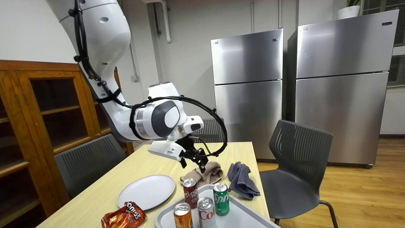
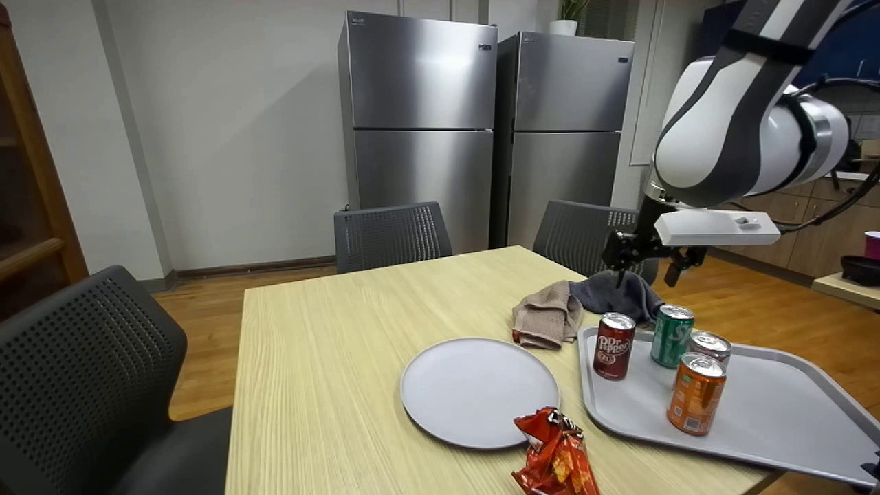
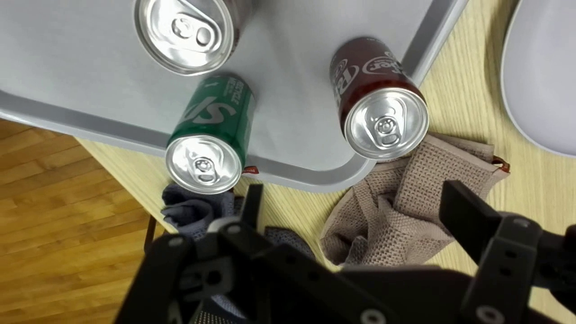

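Held aloft on the only arm (image 2: pixel 708 130) at the table (image 2: pixel 323 357), with the claw (image 3: pixel 353 191) spread wide and pinching nothing. Directly below in the wrist view, between the two fingers (image 3: pixel 468 220) and closer to the one on the side of the plate (image 3: pixel 544 81): a tan towel (image 3: pixel 405 211). Rumpled on the table just off the rounded corner of the gray tray (image 3: pixel 292 121), with its long axis at a slant to the line between the fingers. Pointing towards the plate by the end with the red loop (image 3: pixel 501 164), and by the opposite end towards the blue-gray towel (image 3: pixel 193 209), bunched at the table's edge. Hard to tell whether touching the tray's rim.

Upright in the tray: a Dr Pepper can (image 3: pixel 382 99) by that same corner, a Sprite can (image 3: pixel 211 130) along the adjoining edge, then a silver can (image 1: pixel 206 212) and an orange can (image 2: pixel 696 395) farther from the corner. Beside the plate in both exterior views: a red chip bag (image 1: pixel 125 215). Past the table's far edge: dark chairs (image 2: pixel 392 237) and, behind, two steel refrigerators (image 2: pixel 419 165).
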Tool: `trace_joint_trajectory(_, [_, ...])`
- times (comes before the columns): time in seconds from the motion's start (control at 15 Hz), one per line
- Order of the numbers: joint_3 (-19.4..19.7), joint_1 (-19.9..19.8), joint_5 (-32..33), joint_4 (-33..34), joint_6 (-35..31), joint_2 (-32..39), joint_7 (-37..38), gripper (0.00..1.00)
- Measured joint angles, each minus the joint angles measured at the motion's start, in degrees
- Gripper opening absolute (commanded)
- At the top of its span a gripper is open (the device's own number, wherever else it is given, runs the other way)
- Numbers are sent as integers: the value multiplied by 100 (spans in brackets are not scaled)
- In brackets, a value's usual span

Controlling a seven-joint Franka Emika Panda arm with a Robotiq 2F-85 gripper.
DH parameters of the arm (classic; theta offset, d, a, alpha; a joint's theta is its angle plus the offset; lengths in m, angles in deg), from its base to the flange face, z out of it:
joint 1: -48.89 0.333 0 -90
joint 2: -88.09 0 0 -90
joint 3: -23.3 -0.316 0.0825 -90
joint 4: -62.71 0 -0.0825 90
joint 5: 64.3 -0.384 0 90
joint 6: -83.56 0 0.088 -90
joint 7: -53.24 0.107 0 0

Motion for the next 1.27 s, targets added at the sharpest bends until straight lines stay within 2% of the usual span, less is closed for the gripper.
trace_joint_trajectory(0.2, [187, 105, 206, -274, -21, -319, 4, 100])
trace_joint_trajectory(0.67, [213, 217, 317, -915, 126, -969, 126, 100])
trace_joint_trajectory(1.27, [238, 218, 741, -1100, 611, -1387, 599, 100])
